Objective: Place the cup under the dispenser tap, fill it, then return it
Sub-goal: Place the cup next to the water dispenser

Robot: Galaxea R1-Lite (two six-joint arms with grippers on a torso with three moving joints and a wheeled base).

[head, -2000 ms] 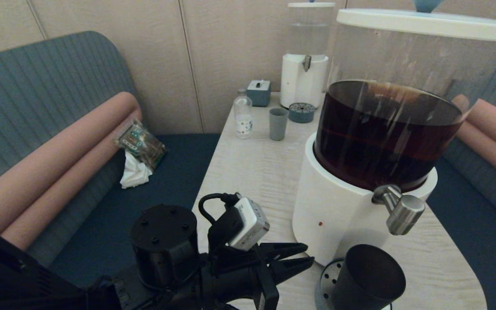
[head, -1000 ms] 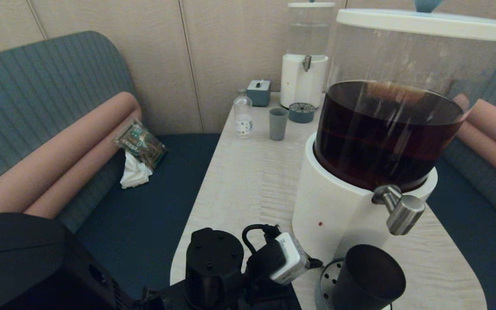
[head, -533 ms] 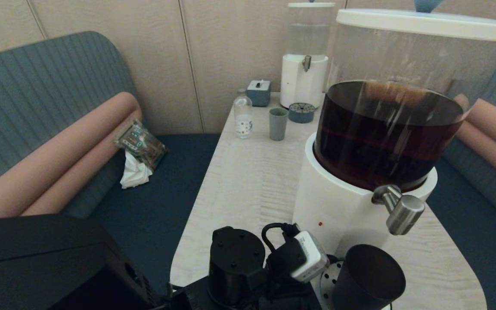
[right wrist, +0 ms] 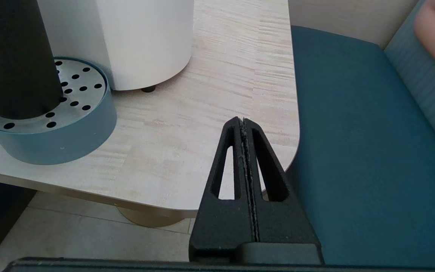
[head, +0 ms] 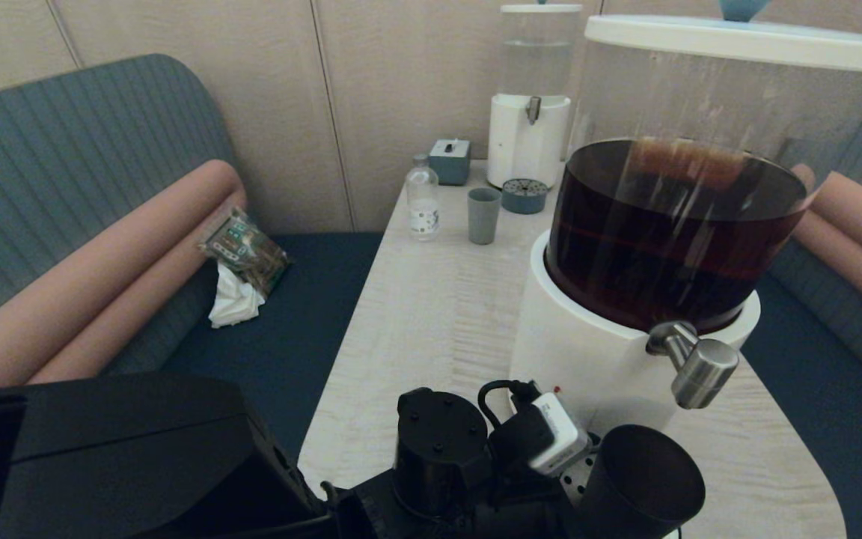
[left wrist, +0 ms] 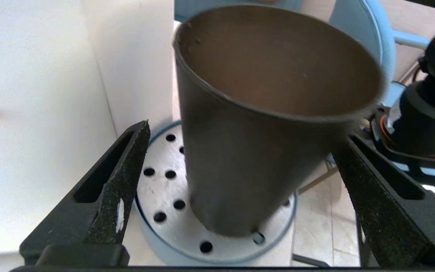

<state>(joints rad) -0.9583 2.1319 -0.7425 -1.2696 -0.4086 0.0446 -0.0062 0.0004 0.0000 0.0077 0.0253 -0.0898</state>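
Note:
The black cup (head: 644, 479) stands upright on the round perforated drip tray (left wrist: 161, 189), below and slightly in front of the steel dispenser tap (head: 700, 367) of the big dispenser (head: 625, 352) holding dark brown liquid. My left gripper (left wrist: 242, 132) is open, with one finger on each side of the cup (left wrist: 263, 151). A clear gap shows at one finger (left wrist: 127, 170); the other sits close under the rim. In the head view its wrist (head: 476, 464) hides the fingers. My right gripper (right wrist: 243, 120) is shut on nothing, parked low off the table's near right corner.
At the far end of the table (head: 431, 314) stand a smaller clear-water dispenser (head: 528, 112), its drip tray (head: 524, 196), a grey-blue tumbler (head: 483, 215), a small bottle (head: 423, 202) and a grey box (head: 450, 161). Upholstered benches flank the table; a packet (head: 245, 251) lies on the left one.
My left arm has swung right along the table's near edge to the cup, and its fingers now straddle it. The cup and the right arm have not moved.

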